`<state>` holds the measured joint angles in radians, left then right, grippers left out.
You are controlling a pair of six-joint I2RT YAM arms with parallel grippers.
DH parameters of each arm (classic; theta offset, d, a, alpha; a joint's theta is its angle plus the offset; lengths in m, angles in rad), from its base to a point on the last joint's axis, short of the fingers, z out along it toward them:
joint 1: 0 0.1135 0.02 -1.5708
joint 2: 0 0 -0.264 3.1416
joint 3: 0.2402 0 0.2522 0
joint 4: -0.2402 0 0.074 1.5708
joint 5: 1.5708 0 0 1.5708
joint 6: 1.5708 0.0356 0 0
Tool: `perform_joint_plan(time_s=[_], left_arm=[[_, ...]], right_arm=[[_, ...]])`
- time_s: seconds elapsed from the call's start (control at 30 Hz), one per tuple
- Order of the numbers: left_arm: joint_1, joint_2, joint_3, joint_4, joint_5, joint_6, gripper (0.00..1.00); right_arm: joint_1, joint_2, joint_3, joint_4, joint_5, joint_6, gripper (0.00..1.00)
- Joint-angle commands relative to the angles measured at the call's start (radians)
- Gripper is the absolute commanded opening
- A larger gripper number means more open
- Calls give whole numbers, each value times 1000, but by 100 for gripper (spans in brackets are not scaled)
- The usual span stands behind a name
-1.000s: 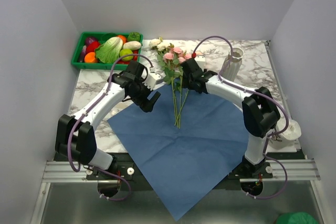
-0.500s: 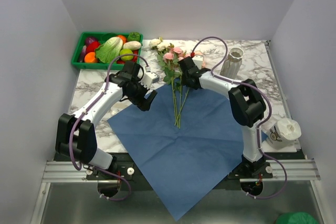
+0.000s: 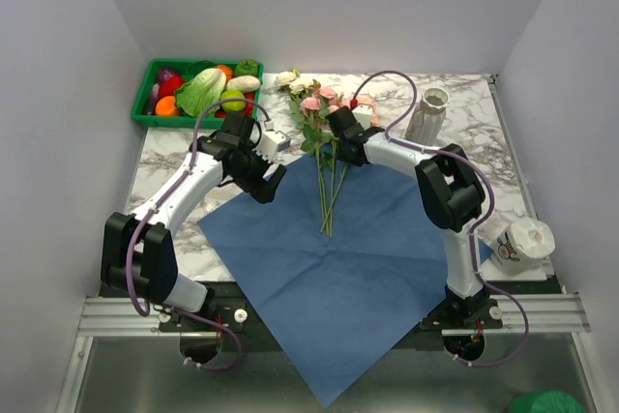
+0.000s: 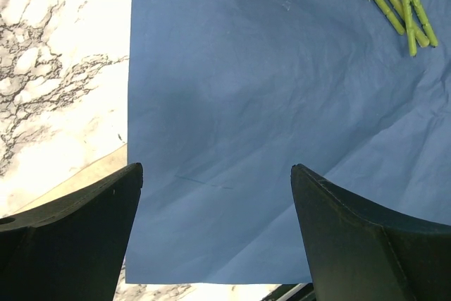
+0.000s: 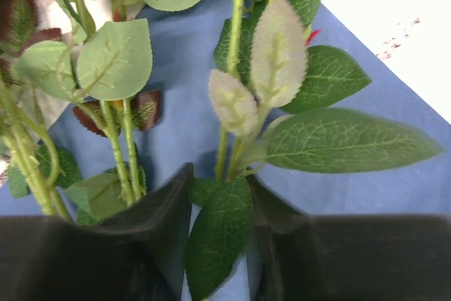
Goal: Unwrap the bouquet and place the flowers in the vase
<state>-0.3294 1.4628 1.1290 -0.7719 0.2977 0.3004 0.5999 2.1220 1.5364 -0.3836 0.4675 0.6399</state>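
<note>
Right arm swung leftward; unwrap done, pick in hand. right gripper [image 5: 220,244] straddles a leafy stem of the pink, peach and cream artificial roses [image 3: 327,186] lying on the spread blue paper sheet [image 3: 358,268], grip unconfirmed; left gripper [image 4: 217,174] gapes empty. Next: clamp, lift, tip stems into slim grey-beige bottle vase [image 3: 427,115].

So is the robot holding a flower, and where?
Right tool straddles one flower stem at its leafy part; firm grip cannot be told. Left tool holds nothing.

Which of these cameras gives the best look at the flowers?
The top external view: the flowers lie whole, blooms on the marble table, stems on the blue paper. The right wrist view shows only leaves and stems up close; the left wrist view only the stem ends.
</note>
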Motion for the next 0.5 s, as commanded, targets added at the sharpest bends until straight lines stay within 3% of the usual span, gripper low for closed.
perform_joint_plan(time_s=[0.0, 0.07, 0.13, 0.3, 0.47], left_arm=[[10, -24, 50, -38, 61, -20, 93], [10, -27, 81, -47, 63, -26, 92], [12, -38, 81, -47, 41, -20, 93], [12, -50, 61, -50, 17, -9, 92], [10, -58, 52, -46, 20, -23, 92]], right_arm=[[-6, 27, 27, -6, 11, 23, 29], [-6, 0, 22, -9, 17, 29, 14], [-6, -34, 11, -9, 29, 30, 8], [-6, -175, -7, 2, 63, 3, 1], [-5, -318, -29, 46, 89, -35, 1]])
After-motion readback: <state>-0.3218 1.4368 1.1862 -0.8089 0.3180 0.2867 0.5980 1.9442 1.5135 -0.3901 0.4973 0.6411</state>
